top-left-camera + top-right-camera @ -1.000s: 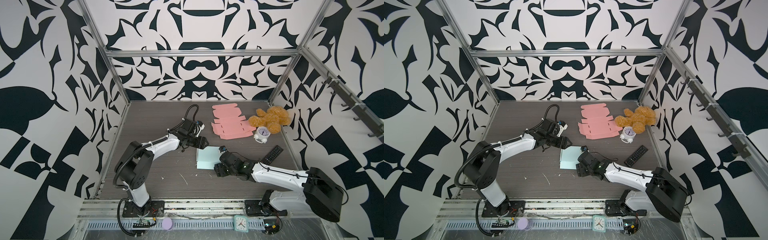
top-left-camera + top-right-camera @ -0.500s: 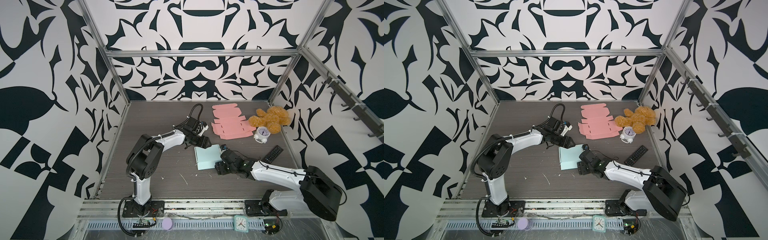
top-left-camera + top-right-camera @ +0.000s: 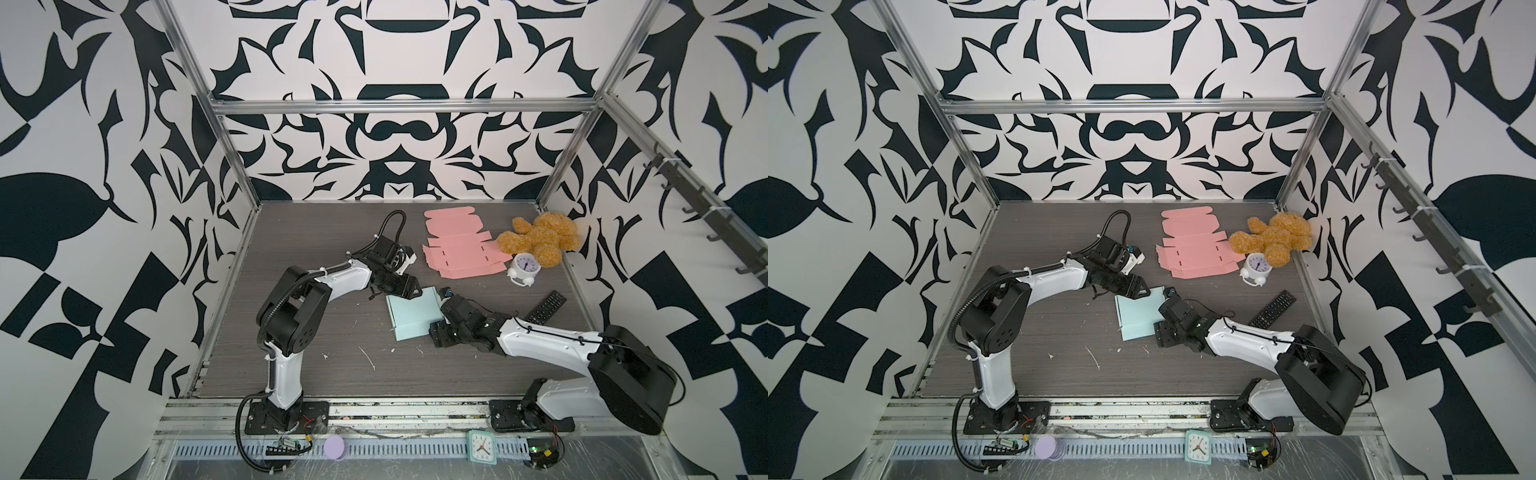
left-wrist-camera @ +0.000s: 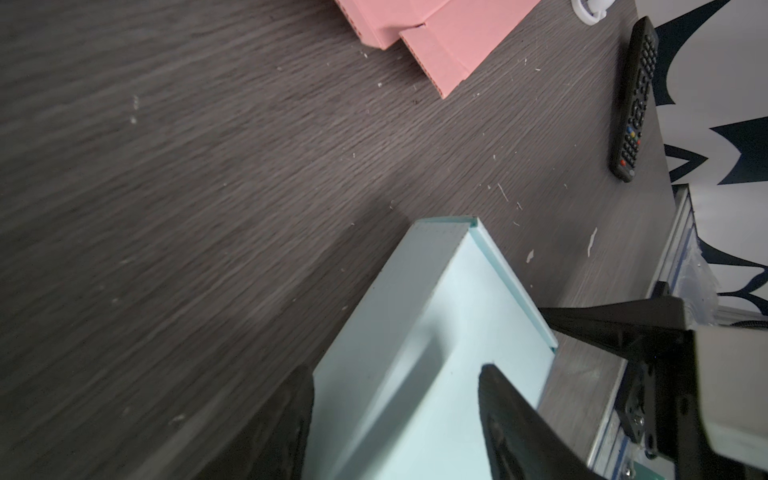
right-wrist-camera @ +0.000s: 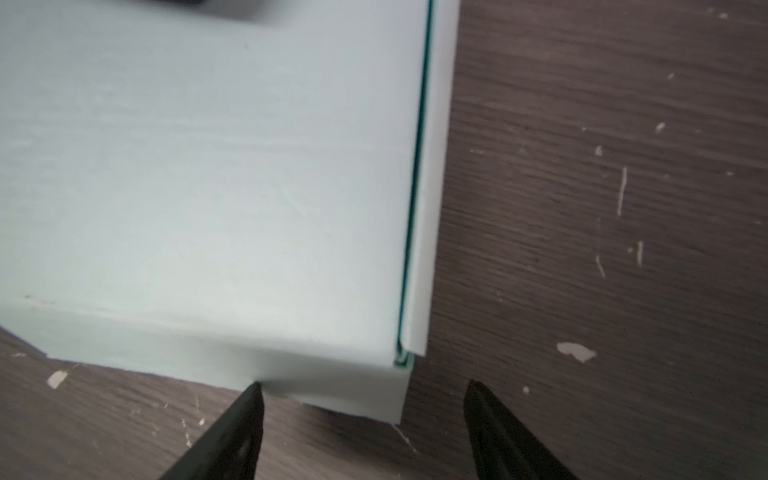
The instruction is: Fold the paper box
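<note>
**Since the lid's already down, you're nearly there**

Going by both top views, the grey table [image 3: 311, 232] only has one thing on it that matters. The pale blue box [image 3: 411, 316] sits mid-table between your two arms with its walls up and its lid flat, so I'd call the folding basically done. The pink blanks [image 3: 461, 249] at the back lie flat, well apart from both arms.

Your left gripper [image 4: 395, 374] is spread wide over the box's far edge. One finger is beside the wall and one is above the lid, clamping nothing. Your right gripper [image 5: 363, 386] is spread too, at the near corner. One fingertip [image 5: 253, 395] just touches the wall and the other is out over bare table.

What's left looks small. A thin dark seam [image 5: 419, 187] shows along one side, so the lid probably wants a final press.
</note>
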Robot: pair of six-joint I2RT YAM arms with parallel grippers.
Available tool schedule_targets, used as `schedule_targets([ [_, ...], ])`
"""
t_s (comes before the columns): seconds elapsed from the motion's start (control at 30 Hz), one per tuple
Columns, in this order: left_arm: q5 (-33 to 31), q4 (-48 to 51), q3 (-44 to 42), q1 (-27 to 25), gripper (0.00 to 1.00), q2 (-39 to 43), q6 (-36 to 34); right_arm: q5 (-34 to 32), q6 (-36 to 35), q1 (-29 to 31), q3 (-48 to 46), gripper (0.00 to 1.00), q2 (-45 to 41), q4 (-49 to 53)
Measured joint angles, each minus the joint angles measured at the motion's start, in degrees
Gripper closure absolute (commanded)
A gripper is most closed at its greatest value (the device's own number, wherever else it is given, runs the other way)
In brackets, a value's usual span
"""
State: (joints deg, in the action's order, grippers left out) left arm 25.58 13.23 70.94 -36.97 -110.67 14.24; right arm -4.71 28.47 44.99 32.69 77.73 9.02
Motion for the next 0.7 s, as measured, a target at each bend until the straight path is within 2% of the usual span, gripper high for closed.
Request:
schedule_targets([
  [0.7, 0.2, -1.14, -1.7, 0.66, 0.37, -0.17, -0.15, 0.61, -2.69, -1.55, 3.19, 0.23, 5.25, -1.18],
])
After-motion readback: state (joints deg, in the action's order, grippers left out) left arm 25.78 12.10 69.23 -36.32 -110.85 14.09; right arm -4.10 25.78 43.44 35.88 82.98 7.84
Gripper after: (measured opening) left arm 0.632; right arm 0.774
